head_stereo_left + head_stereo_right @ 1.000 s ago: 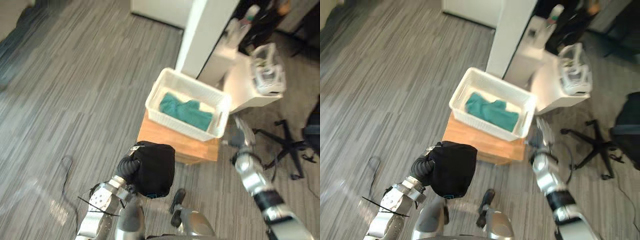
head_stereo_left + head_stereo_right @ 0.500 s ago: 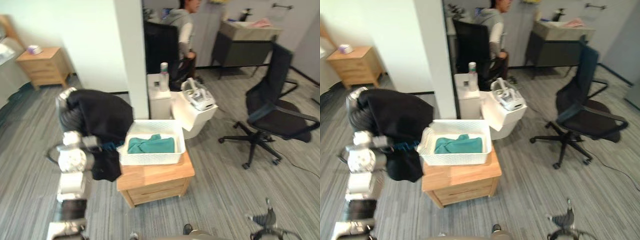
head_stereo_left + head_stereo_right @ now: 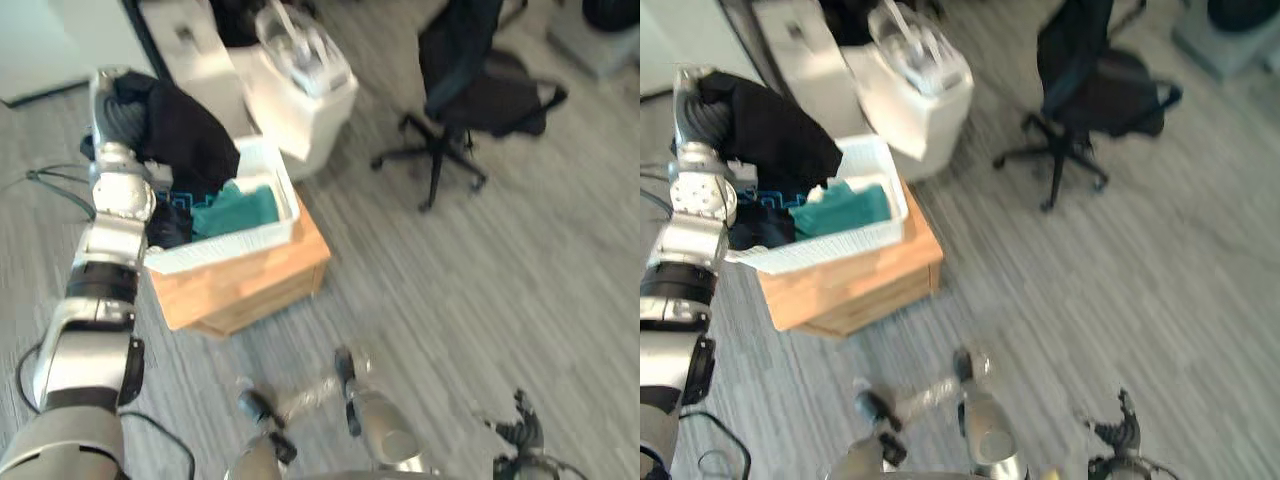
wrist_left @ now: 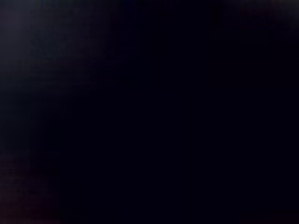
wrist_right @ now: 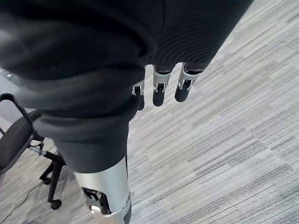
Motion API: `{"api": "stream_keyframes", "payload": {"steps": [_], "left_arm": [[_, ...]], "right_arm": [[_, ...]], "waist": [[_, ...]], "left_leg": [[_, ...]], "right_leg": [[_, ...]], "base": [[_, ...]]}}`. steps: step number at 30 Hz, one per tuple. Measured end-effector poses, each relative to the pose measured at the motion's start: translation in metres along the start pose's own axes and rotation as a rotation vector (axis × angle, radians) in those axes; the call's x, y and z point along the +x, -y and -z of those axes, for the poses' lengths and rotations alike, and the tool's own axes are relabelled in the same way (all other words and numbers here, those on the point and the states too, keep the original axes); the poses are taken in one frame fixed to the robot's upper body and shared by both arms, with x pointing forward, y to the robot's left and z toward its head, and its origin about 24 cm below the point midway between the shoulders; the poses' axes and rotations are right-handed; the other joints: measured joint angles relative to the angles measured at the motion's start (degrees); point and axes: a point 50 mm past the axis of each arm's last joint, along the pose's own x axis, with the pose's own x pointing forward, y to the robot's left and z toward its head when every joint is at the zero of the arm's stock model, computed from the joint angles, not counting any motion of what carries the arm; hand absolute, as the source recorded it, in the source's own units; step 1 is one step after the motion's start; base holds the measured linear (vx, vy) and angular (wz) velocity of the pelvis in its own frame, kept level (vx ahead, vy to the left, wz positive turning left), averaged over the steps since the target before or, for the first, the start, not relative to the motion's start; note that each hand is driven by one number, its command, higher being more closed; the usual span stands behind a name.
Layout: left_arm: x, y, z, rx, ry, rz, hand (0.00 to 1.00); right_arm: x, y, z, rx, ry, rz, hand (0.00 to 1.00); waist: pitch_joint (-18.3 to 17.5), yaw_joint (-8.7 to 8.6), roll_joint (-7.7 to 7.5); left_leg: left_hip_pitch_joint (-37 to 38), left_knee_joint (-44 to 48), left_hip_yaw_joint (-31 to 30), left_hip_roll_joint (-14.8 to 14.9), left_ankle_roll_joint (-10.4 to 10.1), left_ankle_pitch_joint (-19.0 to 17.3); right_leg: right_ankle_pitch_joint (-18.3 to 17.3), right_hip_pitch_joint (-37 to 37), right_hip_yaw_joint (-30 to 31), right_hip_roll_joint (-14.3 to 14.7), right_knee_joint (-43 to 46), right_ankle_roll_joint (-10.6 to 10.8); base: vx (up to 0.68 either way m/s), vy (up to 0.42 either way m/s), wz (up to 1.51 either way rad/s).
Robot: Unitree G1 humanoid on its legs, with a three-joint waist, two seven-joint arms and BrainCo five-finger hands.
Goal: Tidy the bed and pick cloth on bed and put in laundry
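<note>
A black cloth (image 3: pixel 185 130) hangs from my left hand (image 3: pixel 108 112), which is raised over the far left end of the white laundry basket (image 3: pixel 228 242). The cloth's lower part (image 3: pixel 760 218) hangs down into the basket beside a green cloth (image 3: pixel 238 208). My left hand's fingers are buried in the black cloth, which also darkens the left wrist view. My right hand (image 3: pixel 520 436) hangs low at the lower right, away from the basket, its fingers (image 5: pixel 159 91) straight and holding nothing.
The basket sits on a low wooden nightstand (image 3: pixel 250 285). A white box with a device on it (image 3: pixel 300 85) stands just behind. A black office chair (image 3: pixel 470 90) stands to the right. Grey striped floor lies in front.
The camera has swung a lot. The black cloth, held beside the basket half a second ago, now hangs over the basket's left end with its lower part inside.
</note>
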Motion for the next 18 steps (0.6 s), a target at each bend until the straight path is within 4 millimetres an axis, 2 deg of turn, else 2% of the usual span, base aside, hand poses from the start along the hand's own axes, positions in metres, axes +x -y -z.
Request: {"api": "stream_keyframes", "payload": {"steps": [2,5,8,12,13,18], "left_arm": [[0.008,0.002,-0.016,0.066,0.07,-0.015,1.0],[0.019,0.002,-0.036,0.163,0.149,-0.04,1.0],[0.028,0.001,-0.048,0.213,0.163,-0.07,1.0],[0.045,-0.01,-0.077,0.224,0.203,-0.163,1.0],[0.045,-0.01,-0.078,0.24,0.203,-0.165,0.0],[0.045,0.001,-0.072,0.268,0.133,-0.15,0.0]], "right_arm": [[0.001,0.001,-0.002,0.017,0.014,0.003,0.0],[-0.001,-0.01,-0.003,0.012,0.02,-0.054,0.0],[-0.001,-0.014,-0.01,0.018,0.064,-0.088,0.0],[0.001,-0.014,-0.028,0.062,0.169,-0.117,0.0],[0.001,-0.014,-0.028,0.064,0.172,-0.119,0.0],[0.0,-0.015,-0.029,0.071,0.177,-0.137,0.0]], "waist": [[2.94,-0.84,0.77],[4.28,-1.32,1.03],[5.09,-0.43,1.39],[7.64,0.71,1.44],[8.05,1.03,1.45],[9.21,3.39,1.69]], "left_leg": [[-1.46,-0.11,1.34,-0.88,0.1,-0.05],[-3.41,-0.1,2.41,-1.05,-0.02,0.05],[-4.48,-0.09,3.76,-0.54,-0.07,0.07],[-6.87,0.07,4.33,0.14,-0.07,0.1],[-6.9,0.23,4.33,0.16,-0.04,0.07],[-8.46,0.35,4.01,0.03,0.36,0.18]], "right_leg": [[0.84,-1.92,1.58,-0.74,-0.82,-0.01],[2.56,-4.31,1.83,-1.0,-0.92,0.27],[3.36,-5.96,1.81,-0.68,-0.81,0.37],[4.19,-8.06,0.97,-0.28,-0.93,-0.13],[4.18,-8.06,0.9,-0.28,-0.93,-0.14],[4.16,-8.97,-0.33,-0.68,-0.73,-0.18]], "base": [[-0.04,0.03,-0.21],[0.02,-0.002,-0.14],[0.06,-0.019,-0.1],[0.07,-0.021,0.02],[0.08,0.004,0.07],[0.08,0.02,0.11]]}}
